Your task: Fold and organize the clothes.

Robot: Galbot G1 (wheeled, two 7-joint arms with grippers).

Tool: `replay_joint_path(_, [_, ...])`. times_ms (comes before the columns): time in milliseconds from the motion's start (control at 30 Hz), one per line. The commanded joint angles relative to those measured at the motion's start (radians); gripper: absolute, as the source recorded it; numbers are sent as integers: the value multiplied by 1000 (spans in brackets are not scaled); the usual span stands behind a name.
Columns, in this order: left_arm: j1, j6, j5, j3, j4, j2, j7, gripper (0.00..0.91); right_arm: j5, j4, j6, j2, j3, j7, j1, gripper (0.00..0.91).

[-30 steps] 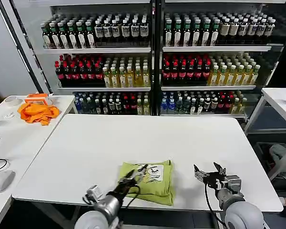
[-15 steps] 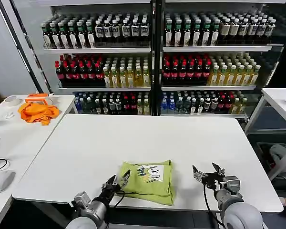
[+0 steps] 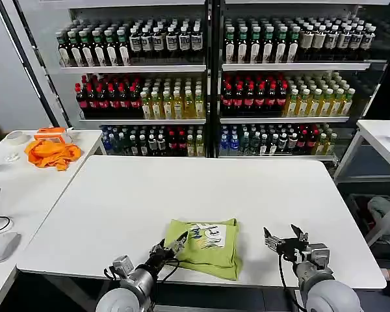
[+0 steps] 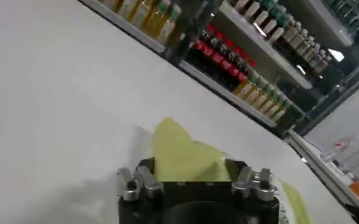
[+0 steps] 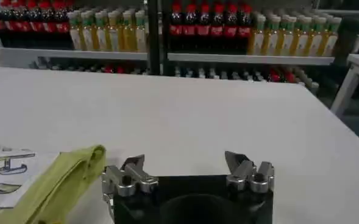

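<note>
Since the T-shirt (image 3: 206,247) is soft, light cotton already folded into a limp square near the surface's (image 3: 182,188) front edge, lifting it likely needs layered edges pinched. At its nine o'clock the left claw (image 3: 168,249) sits spread, empty; at three o'clock the right claw (image 3: 284,239) waits released.

Soft cotton T-shirt (image 3: 208,247) (matt), smooth table (image 3: 182,188)

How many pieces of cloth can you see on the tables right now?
2. The folded lime T-shirt lies near the front edge of the main table, between the grippers; an orange cloth sits crumpled on the side table to the left.
</note>
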Motion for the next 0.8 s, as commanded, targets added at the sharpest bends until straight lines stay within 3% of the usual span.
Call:
replay_joint_path(33, [-28,27,-130,6,17,12,58,10,-1,5,0,3,3,1,-6,907])
replay_joint_path(533, [10,38,-344,-103,-51,-6,70,20,-1,7,-1,3,5,2,-4,907])
replay_joint_path(700, [51,46,-412,-248,-100,15,56,10,1,6,0,3,6,0,1,907])
replay_joint_path(800, [82,57,-510,-379,-126,77,42,20,3,3,1,5,6,-1,6,907])
